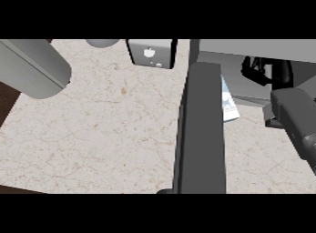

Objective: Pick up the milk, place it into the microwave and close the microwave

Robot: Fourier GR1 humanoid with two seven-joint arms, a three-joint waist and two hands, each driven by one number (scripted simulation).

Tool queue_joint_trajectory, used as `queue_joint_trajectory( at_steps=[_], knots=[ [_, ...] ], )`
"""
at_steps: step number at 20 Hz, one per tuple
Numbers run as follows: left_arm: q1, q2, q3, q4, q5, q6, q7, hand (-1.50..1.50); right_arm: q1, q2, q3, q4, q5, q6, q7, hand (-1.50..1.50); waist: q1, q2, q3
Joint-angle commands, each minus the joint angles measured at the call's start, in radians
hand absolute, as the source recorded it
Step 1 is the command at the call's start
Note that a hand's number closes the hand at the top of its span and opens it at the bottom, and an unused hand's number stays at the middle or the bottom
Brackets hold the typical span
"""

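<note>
The right hand (257, 68) reaches into the microwave (267, 50); whether its fingers are spread cannot be told. The milk (229, 107) stands just behind the open door (202, 132). Placement appears under way. Next: withdraw, swing the door shut.

This is a kitchen, seen from steeply above. A pale, beige-veined marble-look stone worktop (99, 136) fills most of the view, with dark brown wood (0, 98) showing past its left edge. On the right stands a grey metal microwave (267, 50) with its dark grey door (202, 132) swung open across the worktop, and a small grey box-shaped appliance with a white emblem (150, 52) sits at the back edge.
</note>
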Motion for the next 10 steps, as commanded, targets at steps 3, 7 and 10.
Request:
queue_joint_trajectory(
  at_steps=[3,7,10],
  knots=[
    [-0.041,0.011,-0.012,0.008,-0.011,0.011,0.001,-1.50,-0.008,-0.030,-0.009,0.010,0.000,-0.032,0.011,1.50,0.012,0.013,0.003],
    [-0.053,0.034,0.003,0.025,-0.013,0.004,-0.001,-1.50,-0.030,-0.054,-0.013,0.013,0.000,-0.036,0.034,1.50,0.030,0.019,0.002],
    [-0.061,0.018,-0.020,0.016,-0.013,0.004,-0.002,-1.50,-0.028,-0.053,-0.020,0.013,-0.006,-0.049,0.028,1.50,0.040,0.027,0.004]
  ],
)
